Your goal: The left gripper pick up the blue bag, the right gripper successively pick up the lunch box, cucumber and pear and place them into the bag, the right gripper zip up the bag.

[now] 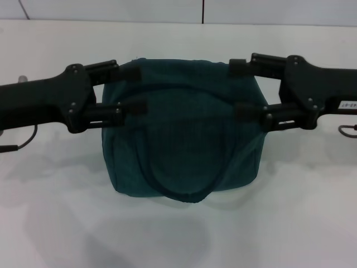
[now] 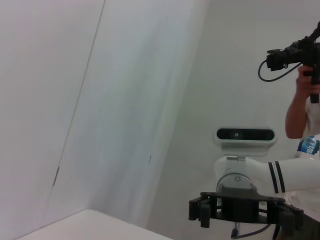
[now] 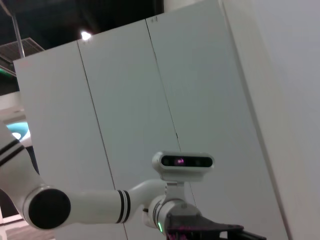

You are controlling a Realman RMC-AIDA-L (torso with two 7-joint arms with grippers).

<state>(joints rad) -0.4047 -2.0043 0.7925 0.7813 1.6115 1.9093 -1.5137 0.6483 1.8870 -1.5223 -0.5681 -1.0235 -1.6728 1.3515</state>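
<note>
Bag (image 1: 181,131), dark blue-green and soft-sided, is seen in the head view at the middle of the white table (image 1: 178,234), resting on its surface. Its looped handle (image 1: 184,187) hangs down the near face to the lower edge. The top of the bag is domed, and whether it is zipped cannot be told. No lunch box, cucumber or pear is seen on the table.

The bag is flanked by the two black grippers at its upper corners. The left gripper (image 1: 125,86) is reached in from the left, its fingers spread one above the other, the upper fingertip at the bag's top corner and the lower one hovering over the bag's side; no fabric is pinched between them. The right gripper (image 1: 242,86) is reached in from the right in a mirrored pose, fingers likewise spread, the tips hovering above the bag's top corner and side; nothing is gripped.

In the left wrist view a pale wall, a corner of the table, the other arm's gripper farther off and a person (image 2: 305,110) holding a camera (image 2: 287,55) are shown. In the right wrist view wall panels and a white arm are shown.
</note>
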